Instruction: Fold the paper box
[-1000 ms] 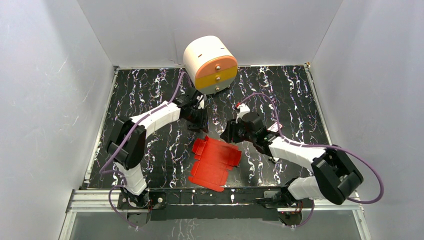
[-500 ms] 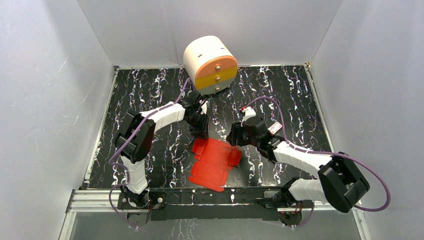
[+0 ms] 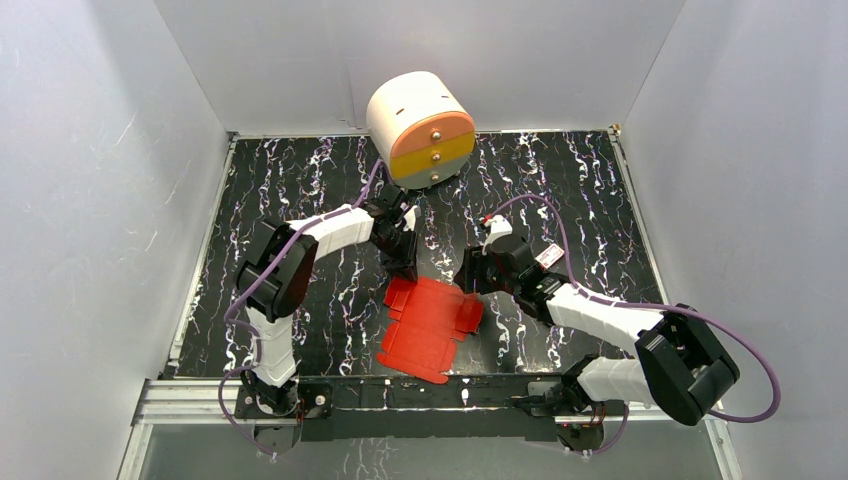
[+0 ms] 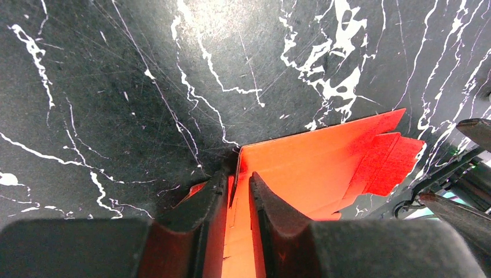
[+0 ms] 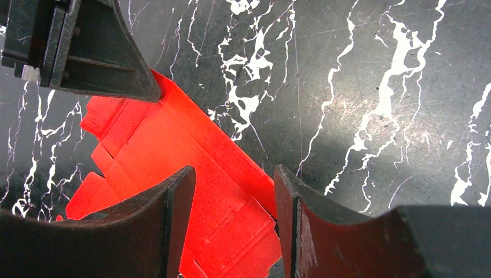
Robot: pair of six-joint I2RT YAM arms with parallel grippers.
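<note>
The paper box (image 3: 430, 325) lies as a flat red flapped sheet on the black marbled table, near the front middle. My left gripper (image 3: 405, 272) is down at its far left corner. In the left wrist view the fingers (image 4: 237, 174) stand astride the card's (image 4: 324, 156) edge with only a slim gap between them, and red card shows in that gap. My right gripper (image 3: 468, 280) is open at the sheet's far right edge. One of its fingertips (image 5: 182, 179) is over the card (image 5: 191, 150), the other (image 5: 284, 176) just off its edge.
A round white, orange and yellow drawer unit (image 3: 420, 128) stands at the back middle. White walls close in the table on three sides. The left gripper's dark body (image 5: 92, 52) shows at the top left of the right wrist view, close to the right gripper.
My left gripper came down and forward onto the sheet's far left corner, and its jaws narrowed a lot. The right gripper edged toward the sheet and widened slightly.
</note>
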